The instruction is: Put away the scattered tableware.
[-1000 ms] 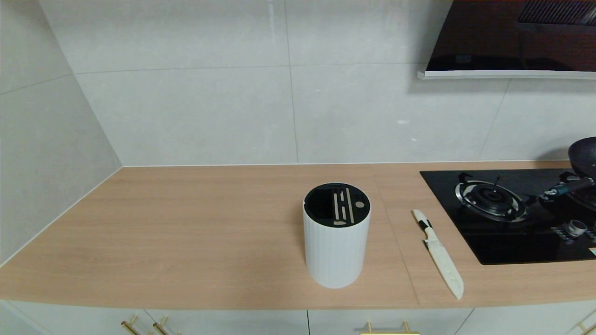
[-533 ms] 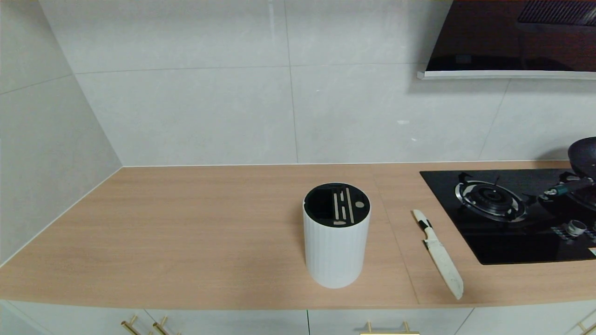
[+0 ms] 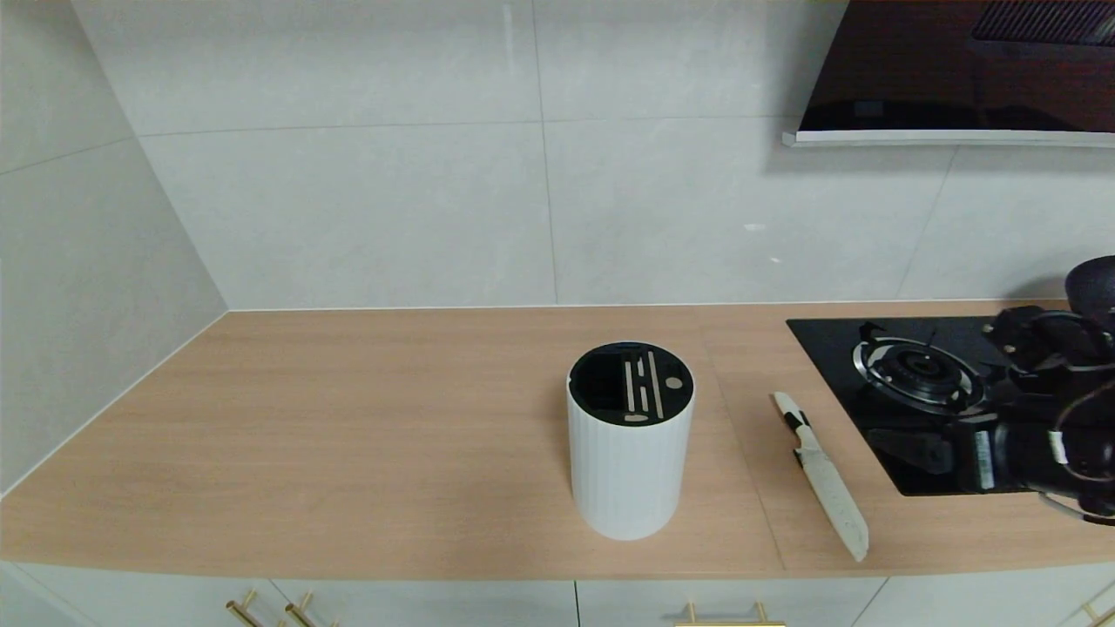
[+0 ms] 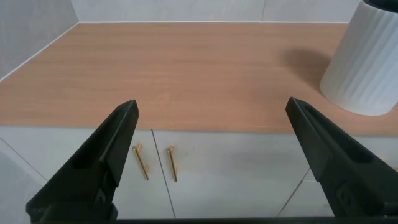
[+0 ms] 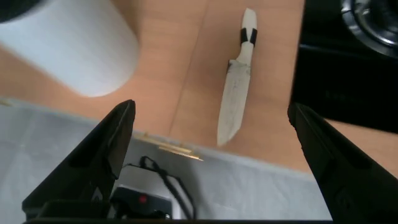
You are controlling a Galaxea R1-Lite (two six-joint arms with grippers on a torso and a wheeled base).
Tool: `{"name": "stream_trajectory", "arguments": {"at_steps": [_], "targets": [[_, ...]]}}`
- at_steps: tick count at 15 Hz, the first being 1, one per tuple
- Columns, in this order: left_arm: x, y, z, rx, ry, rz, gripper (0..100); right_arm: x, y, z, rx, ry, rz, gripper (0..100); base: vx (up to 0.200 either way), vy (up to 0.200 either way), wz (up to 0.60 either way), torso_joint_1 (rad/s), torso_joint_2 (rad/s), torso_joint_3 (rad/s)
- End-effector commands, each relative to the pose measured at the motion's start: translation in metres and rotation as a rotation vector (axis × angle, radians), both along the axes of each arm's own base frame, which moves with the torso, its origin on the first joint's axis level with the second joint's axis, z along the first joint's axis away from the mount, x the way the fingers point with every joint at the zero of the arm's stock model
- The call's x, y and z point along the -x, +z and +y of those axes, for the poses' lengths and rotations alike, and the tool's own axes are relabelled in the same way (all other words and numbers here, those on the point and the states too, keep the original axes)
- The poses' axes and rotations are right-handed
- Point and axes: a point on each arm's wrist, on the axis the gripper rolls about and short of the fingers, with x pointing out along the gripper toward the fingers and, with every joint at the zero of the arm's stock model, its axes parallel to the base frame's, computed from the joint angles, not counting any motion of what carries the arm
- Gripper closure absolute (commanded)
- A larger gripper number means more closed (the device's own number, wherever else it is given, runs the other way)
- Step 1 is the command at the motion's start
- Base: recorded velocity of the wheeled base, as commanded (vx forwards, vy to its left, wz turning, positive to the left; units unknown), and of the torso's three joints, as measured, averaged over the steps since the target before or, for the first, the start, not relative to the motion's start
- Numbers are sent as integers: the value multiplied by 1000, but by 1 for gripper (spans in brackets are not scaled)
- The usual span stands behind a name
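Knife point(image 3: 819, 475) lies flat on the bench point(image 3: 348, 418), so the right gripper point(image 5: 211, 109), spread wide near it, should descend square across what looks like the banded handle point(image 3: 788, 411) before closing.

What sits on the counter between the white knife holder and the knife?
Nothing: in the head view, only bare wooden counter, crossed by a seam, separates the holder from the knife.

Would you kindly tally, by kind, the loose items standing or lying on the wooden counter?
Knife: 1
Holder: 1
Total: 2
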Motion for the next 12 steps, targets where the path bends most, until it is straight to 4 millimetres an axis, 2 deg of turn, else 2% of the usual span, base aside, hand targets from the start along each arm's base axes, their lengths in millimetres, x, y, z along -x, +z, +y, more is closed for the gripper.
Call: {"name": "stream_trajectory", "arguments": {"at_steps": [1, 3, 4, 5, 7, 12], "targets": [[0, 0, 0, 1, 1, 0, 0, -49, -55, 19, 70, 1, 144, 0, 0, 0, 0, 0, 0, 0], [0, 0, 0, 1, 1, 0, 0, -67, -78, 23, 74, 0, 159, 0, 0, 0, 0, 0, 0, 0], [0, 0, 0, 1, 1, 0, 0, -67, -78, 23, 74, 0, 159, 0, 0, 0, 0, 0, 0, 0], [0, 0, 0, -1, 1, 0, 0, -85, -109, 26, 89, -21, 159, 0, 0, 0, 0, 0, 0, 0], [0, 0, 0, -1, 1, 0, 0, -98, -131, 26, 110, -63, 136, 0, 0, 0, 0, 0, 0, 0], [0, 0, 0, -1, 1, 0, 0, -116, -162, 15, 100, -116, 96, 0, 0, 0, 0, 0, 0, 0]]}}
